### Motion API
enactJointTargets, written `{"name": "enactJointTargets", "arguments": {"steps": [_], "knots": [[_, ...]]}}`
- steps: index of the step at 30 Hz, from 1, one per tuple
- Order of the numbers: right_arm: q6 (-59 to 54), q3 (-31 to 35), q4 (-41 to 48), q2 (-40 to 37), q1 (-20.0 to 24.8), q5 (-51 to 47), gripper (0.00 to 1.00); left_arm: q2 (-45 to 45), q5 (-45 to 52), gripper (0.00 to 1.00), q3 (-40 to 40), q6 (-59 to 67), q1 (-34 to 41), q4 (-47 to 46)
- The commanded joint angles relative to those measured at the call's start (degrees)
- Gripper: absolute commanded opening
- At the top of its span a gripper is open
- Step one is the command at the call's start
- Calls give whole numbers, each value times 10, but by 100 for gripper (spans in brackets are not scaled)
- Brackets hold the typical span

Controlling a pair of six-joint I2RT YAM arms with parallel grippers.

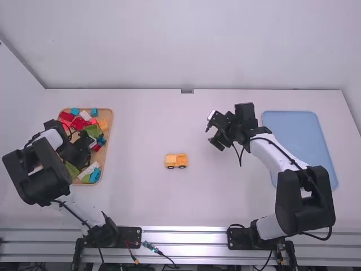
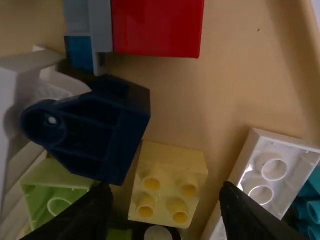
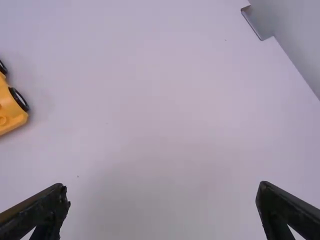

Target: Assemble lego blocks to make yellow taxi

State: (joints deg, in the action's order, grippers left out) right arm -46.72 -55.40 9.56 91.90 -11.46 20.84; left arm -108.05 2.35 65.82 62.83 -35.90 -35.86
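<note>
We have the left claw [image 1: 83, 153] low over the wooden tray [image 1: 110, 121] of loose blocks, at the left side of the worktop [image 1: 141, 130]. Its fingers are apart, one to each side of a pale yellow block [image 2: 167, 185] that lies studs up, with a gap between each finger and the block, so we grip nothing there. Partly over one end of that block we see a dark blue piece [image 2: 100, 125] with a rounded lug. A red block [image 2: 157, 25] lies farther along the tray floor. On one side of the yellow block is a white block [image 2: 265, 175], hollow side showing, with teal pieces [image 2: 306, 212] near it; on the other side is a light green block [image 2: 55, 192].

Our small yellow vehicle [image 1: 176, 161] stands near the middle of the worktop, on black wheels [image 3: 19, 99], well apart from the tray.

The right claw [image 1: 211, 130] is above the worktop, between the vehicle and the flat blue tray [image 1: 293, 130] and somewhat farther from the high camera than the vehicle. Its fingers stand wide apart, and we hold nothing in it. A small grey fitting [image 1: 187, 91] sits at the worktop's far edge.
</note>
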Motion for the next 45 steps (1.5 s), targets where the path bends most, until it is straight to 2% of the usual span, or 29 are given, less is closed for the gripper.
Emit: {"name": "enactJointTargets", "arguments": {"steps": [1, 5, 13, 19, 25, 34, 45], "knots": [[4, -19, -1, -18, -1, 3, 99, -5, 7, 56, -7, 1, -5, -3], [4, -19, -1, -18, -1, 3, 99, -5, 17, 53, -7, 5, -5, -2], [4, -19, -1, -18, -1, 3, 99, -5, 17, 53, -24, 5, -8, 28], [4, -19, -1, -18, -1, 3, 99, -5, 16, 46, -34, 16, -4, 33], [4, -19, -1, -18, -1, 3, 99, -5, 28, 45, -34, 16, -6, 34], [4, -19, -1, -18, -1, 3, 99, -5, 28, 30, -34, 13, -5, 36], [3, -19, -1, -18, -1, 3, 99, -5, 28, 24, -34, 9, -3, 49]]}}
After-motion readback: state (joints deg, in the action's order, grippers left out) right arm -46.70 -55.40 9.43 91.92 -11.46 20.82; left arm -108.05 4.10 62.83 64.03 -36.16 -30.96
